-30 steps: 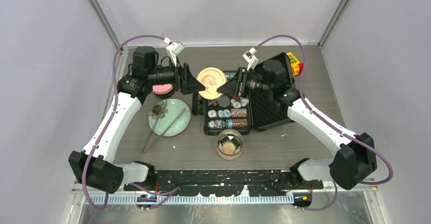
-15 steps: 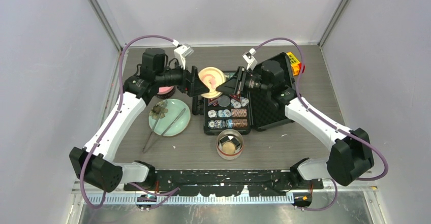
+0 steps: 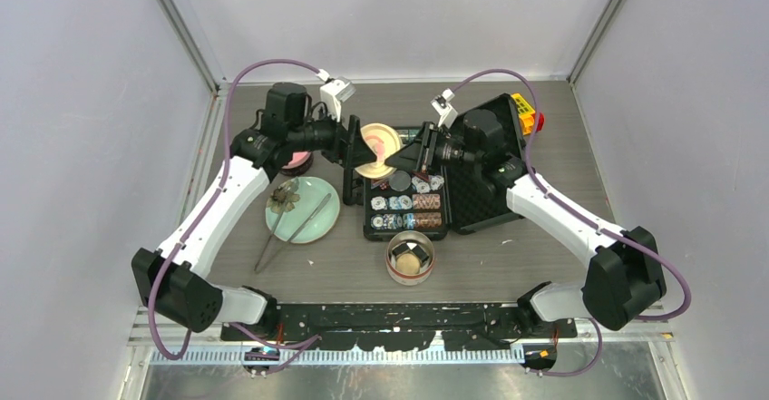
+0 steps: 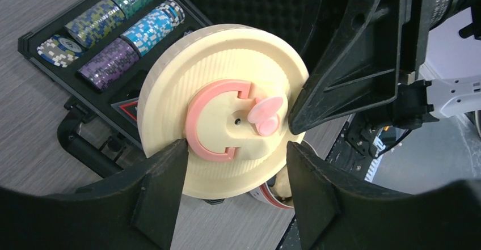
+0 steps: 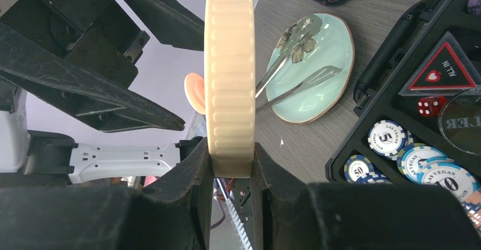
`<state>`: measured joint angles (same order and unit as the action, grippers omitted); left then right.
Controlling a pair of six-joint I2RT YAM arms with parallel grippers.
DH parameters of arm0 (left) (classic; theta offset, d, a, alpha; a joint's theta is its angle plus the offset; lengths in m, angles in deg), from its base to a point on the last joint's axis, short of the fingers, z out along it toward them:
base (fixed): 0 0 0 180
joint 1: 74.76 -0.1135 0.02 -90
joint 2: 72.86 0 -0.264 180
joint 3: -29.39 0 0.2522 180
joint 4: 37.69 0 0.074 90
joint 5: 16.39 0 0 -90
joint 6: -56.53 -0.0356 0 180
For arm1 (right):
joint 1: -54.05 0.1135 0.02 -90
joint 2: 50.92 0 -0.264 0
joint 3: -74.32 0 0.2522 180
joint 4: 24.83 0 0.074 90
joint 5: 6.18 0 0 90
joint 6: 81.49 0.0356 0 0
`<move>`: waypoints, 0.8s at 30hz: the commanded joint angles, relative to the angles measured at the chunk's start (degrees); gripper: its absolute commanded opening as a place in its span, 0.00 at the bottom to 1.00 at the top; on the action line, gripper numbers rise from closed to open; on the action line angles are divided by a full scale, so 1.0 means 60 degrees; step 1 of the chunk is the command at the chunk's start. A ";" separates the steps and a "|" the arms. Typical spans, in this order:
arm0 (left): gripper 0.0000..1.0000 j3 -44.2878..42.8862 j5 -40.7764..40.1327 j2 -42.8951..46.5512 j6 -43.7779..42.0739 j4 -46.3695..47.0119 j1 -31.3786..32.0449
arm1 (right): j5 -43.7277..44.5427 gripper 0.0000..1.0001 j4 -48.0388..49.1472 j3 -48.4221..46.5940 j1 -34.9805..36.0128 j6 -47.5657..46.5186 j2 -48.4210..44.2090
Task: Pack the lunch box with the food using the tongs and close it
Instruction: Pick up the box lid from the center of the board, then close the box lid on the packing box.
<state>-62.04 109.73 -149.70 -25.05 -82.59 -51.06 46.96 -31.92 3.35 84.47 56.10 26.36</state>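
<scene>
Lid (image 5: pixel 229 63) handover, we judge: right tool (image 5: pixel 231 151) clamped on its rim; left tool (image 4: pixel 235 148) apart, facing it. Next: left must pinch.

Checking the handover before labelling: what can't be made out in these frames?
- Top view: pink-lidded tub, mostly behind the left arm.
- Left wrist: whether left fingers touch the cream lid; depth unclear.
- Top view: open tub contents, too small to name.
</scene>
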 commanded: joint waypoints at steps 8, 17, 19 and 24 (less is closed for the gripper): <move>0.45 0.0018 0.2223 0.0336 0.0866 0.0922 0.0079 | 0.0227 0.00 0.0018 -0.0336 0.0102 -0.0641 -0.0107; 0.30 0.0317 0.2945 0.0714 0.0961 0.1321 0.0063 | 0.0475 0.01 -0.0453 -0.0530 0.0102 -0.0843 0.0051; 0.30 0.0305 0.2746 0.0764 0.0902 0.1288 0.0063 | 0.0475 0.00 -0.0440 -0.0517 0.0102 -0.0846 0.0055; 0.44 0.0039 0.0256 0.0849 0.0085 0.0542 0.0050 | 0.0349 0.01 -0.0237 -0.0475 0.0094 -0.0652 0.0091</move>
<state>-60.27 121.42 -146.31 -20.74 -78.02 -50.51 48.91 -36.92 2.91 84.86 52.17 26.73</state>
